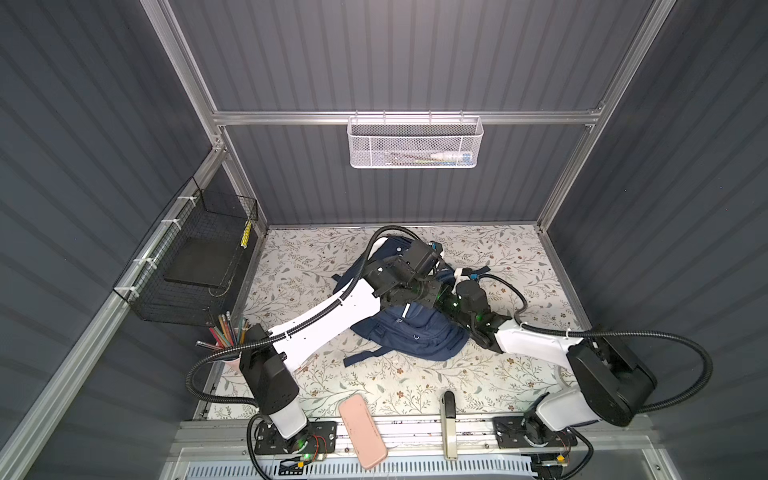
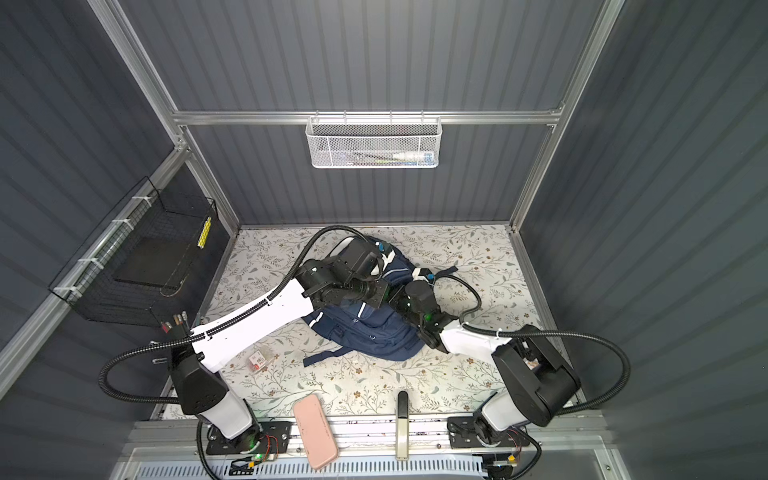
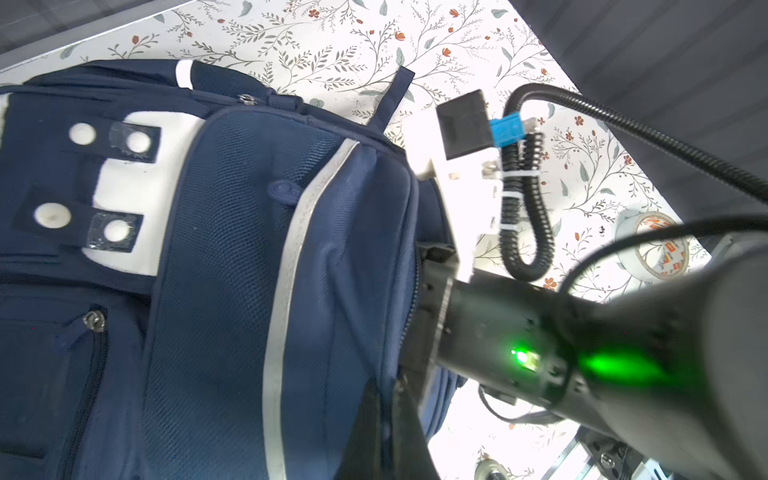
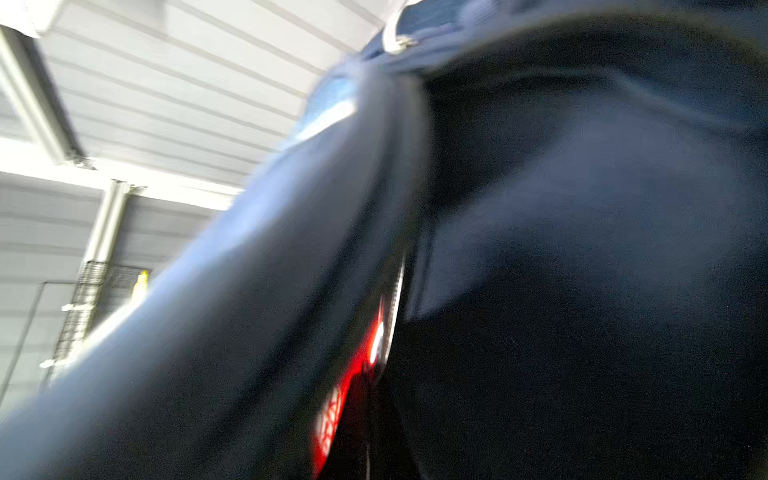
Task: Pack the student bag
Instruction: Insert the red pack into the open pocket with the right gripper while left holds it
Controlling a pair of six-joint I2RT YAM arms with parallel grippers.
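1. The student bag (image 1: 419, 336) lies front-up on the floral table cover (image 1: 519, 257), in the middle towards the back wall, with its straps trailing forwards. Both arms meet at its right flank.
2. The left gripper (image 3: 392, 386) has its jaws closed. The tips sit on the zip line along the bag's side and appear to pinch the fabric edge there.
3. The right gripper (image 3: 434, 266) is shut and pressed against the same flank. Its fingertips are hidden behind the bag's edge, so whether it grips cloth cannot be told. Its wrist view is blurred: dark fabric at close range, with a red object (image 4: 345, 395) in the fold.
4. Step in hand, as judged: opening or spreading the side compartment.
5. To do it well, hold the pinch firm and draw the cloth along the zip line, not across it.
6. The two wrists are nearly touching, so part them gently.
7. Watch the loose straps. The pink case (image 1: 362, 432) waits at the front edge.
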